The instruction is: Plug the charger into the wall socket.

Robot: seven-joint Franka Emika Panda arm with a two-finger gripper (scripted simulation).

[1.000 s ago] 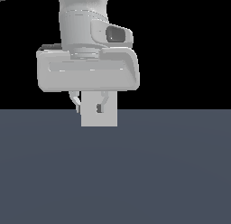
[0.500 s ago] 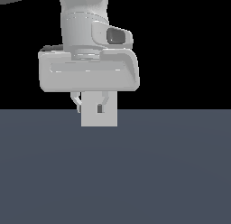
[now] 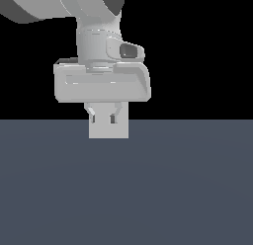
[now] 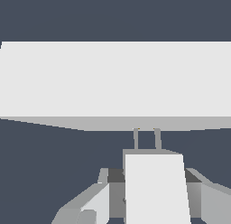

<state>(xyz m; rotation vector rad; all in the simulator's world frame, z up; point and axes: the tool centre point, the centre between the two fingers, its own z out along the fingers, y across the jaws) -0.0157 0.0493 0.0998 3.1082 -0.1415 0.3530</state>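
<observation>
Since a second ago the arm's upper links have swung into the exterior view while the white gripper [image 3: 102, 116] has moved closer to the flat light grey square wall socket [image 3: 108, 131]. Its fingers [image 4: 92, 206] are clamped on the small grey-white block charger [image 4: 155, 187], whose two thin prongs [image 4: 146, 138] reach the wall socket's face [image 4: 115, 78].

In the exterior view the charger can't be picked out at all; the gripper sits in front of the socket, and its fingers show whole. Arm [image 3: 64, 7] runs off at 12 o'clock. Wrist view: socket cropped at 3 and 9 o'clock, charger [image 4: 155, 187] cut at 6, prong tips hidden where they meet the panel.
</observation>
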